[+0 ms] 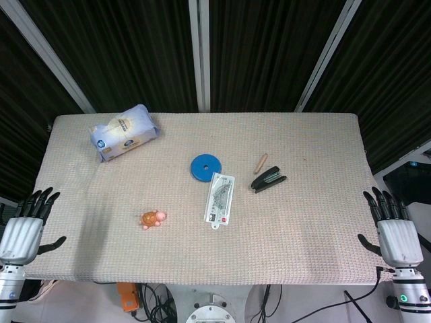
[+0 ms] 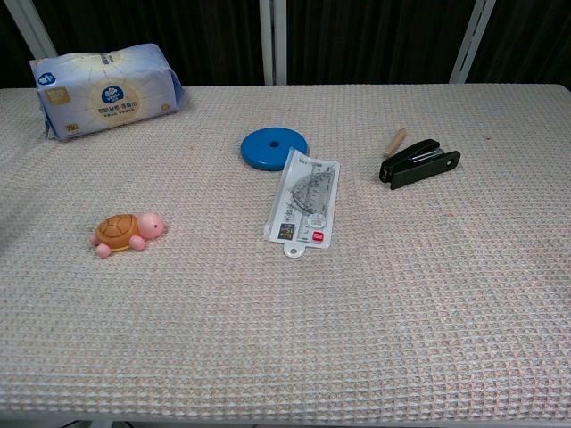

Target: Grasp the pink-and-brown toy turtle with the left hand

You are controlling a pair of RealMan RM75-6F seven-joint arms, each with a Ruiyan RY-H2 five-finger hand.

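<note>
The pink-and-brown toy turtle [image 1: 153, 219] [image 2: 127, 232] lies on the woven table cover, left of centre and toward the front, its head pointing right. My left hand [image 1: 25, 225] hangs off the table's left edge with its fingers spread and nothing in it, well to the left of the turtle. Off the right edge, my right hand [image 1: 394, 229] is held the same way, empty and fingers apart. Neither hand shows in the chest view.
A tissue pack [image 1: 123, 132] [image 2: 105, 89] sits at the back left. Near the middle are a blue disc [image 1: 205, 167] [image 2: 274, 148] and a packaged protractor [image 1: 219, 198] [image 2: 305, 203]. A black stapler [image 1: 269, 180] [image 2: 419, 163] and a small wooden peg [image 1: 260, 163] lie to the right.
</note>
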